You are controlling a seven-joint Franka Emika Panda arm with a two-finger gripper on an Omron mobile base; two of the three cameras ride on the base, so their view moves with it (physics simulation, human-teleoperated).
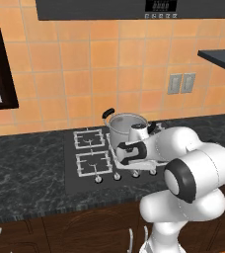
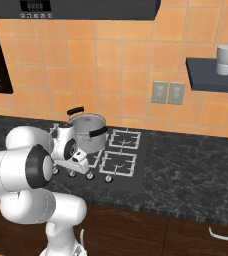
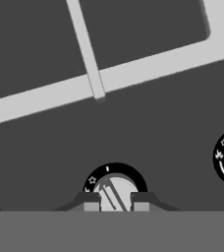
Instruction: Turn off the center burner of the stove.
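Gripper (image 3: 113,204) pinched tight on the silver knob (image 3: 115,193) at the stove's (image 1: 80,180) front edge, below the center burner (image 3: 92,81), and with 2 slim fingertips on that small knob, a slip could leave the flame on.

A dark marbled counter (image 1: 25,173) runs along the orange tiled wall, above brown wooden cabinet fronts. Set flat into it is the stove (image 1: 80,185) — a black cooktop with pale-grey wire grates and small round silver knobs (image 1: 98,179) along its front edge. On the grates stands a steel pot (image 1: 127,126) with black handles, toward the middle-back of the cooktop. In the right base view, two square grates (image 2: 120,161) lie on the right side of the cooktop. Higher on the wall, at the right, a dark shelf (image 2: 206,82) carries one pale cup (image 2: 227,59) — upright.
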